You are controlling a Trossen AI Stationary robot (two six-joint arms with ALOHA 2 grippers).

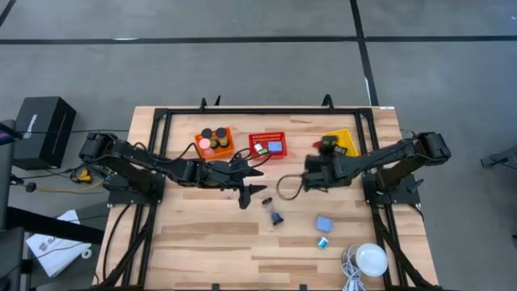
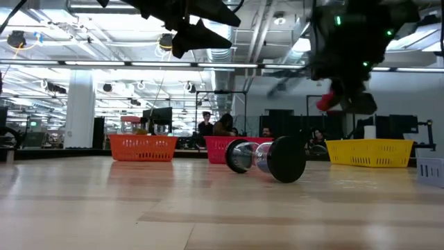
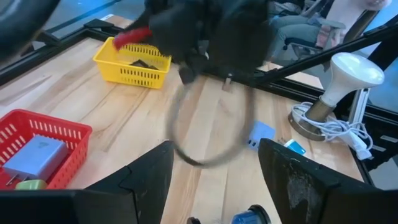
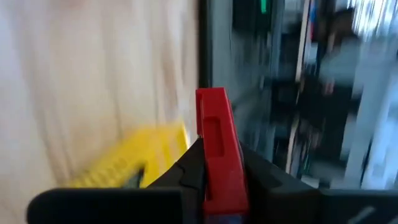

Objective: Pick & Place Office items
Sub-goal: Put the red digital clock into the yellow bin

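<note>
While our right gripper (image 4: 217, 177) is pinching a flat red block (image 4: 217, 149) tight between its fingers, we are carrying it toward the yellow basket (image 1: 346, 139), which is sitting just beyond and below the hand. We judge this as the carry step, with the drop not yet done; next we are needing to get the block over the basket rim before loosening. Our left gripper (image 1: 252, 179) is hanging wide and empty, with the red basket (image 1: 267, 145) just behind it and a dark cylinder (image 1: 275, 217) lying loose just ahead.
</note>
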